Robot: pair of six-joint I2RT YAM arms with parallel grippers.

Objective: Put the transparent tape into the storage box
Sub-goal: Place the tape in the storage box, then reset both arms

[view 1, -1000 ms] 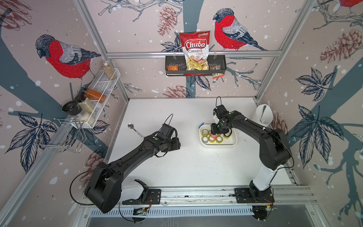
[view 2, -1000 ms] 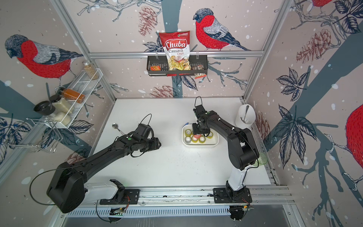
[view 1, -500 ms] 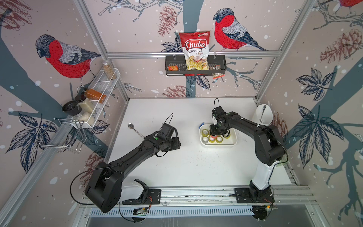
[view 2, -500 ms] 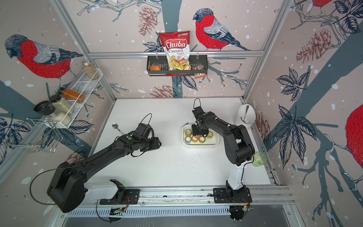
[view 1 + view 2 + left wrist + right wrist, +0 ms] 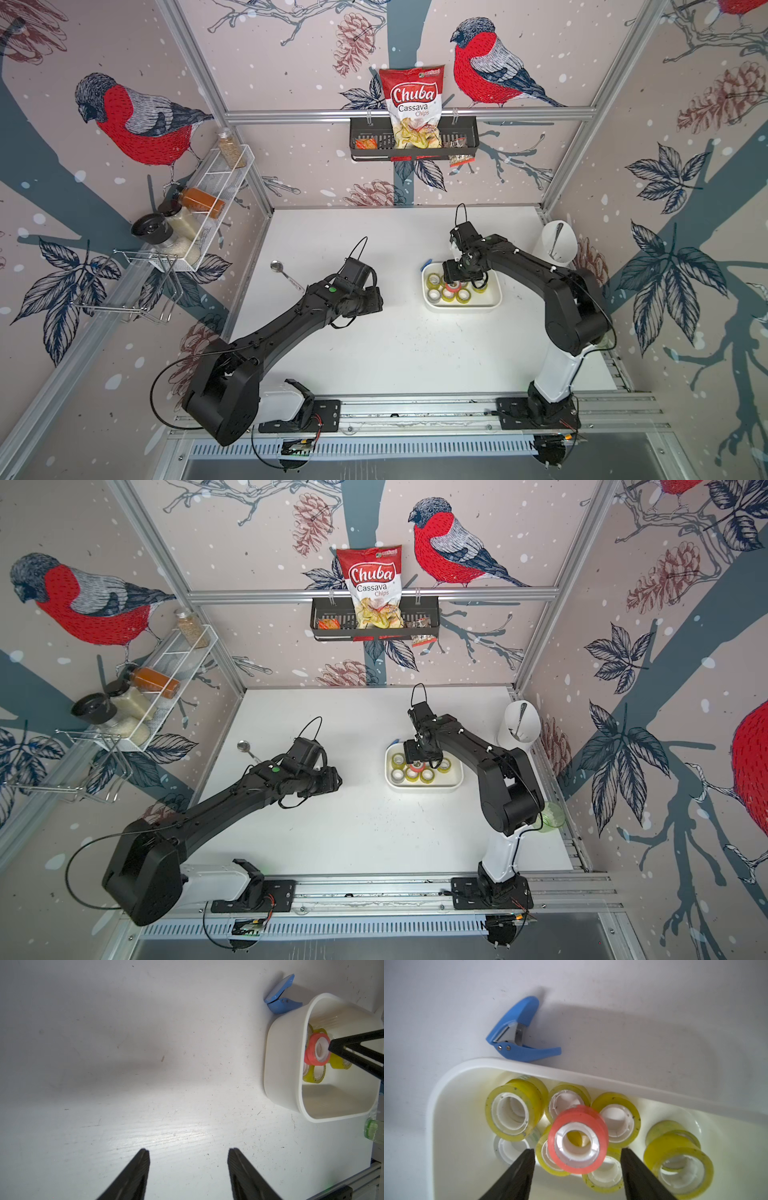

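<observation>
Red tape (image 5: 577, 1115) is being supported only by the yellow rolls (image 5: 533, 1095) beneath it. It is perched on top of the pile inside the storage box (image 5: 591, 1078), with a colourless roll (image 5: 508, 1153) lying on the box floor beside them. No tape is being seen outside the box.

The perch is being judged the weak point. If a finger is brushing the red tape while the right end effector (image 5: 576, 1151) is being lifted away, the roll could be tipped, rolled against the rim or dragged up and out. A sticky edge clinging to a fingertip would be causing the same trouble. The blue cutter (image 5: 525, 1052), lying on the counter (image 5: 145, 1064) just outside the rim, could also be knocked if the withdrawal is being steered that way.

The right end effector is being held over the box with its jaws spread. A gap is showing on each side of the red tape, so nothing is being pinched and no touch is being seen. The left end effector (image 5: 188, 1150) is being held well apart from the box, above bare counter, with its jaws likewise spread and holding nothing.
</observation>
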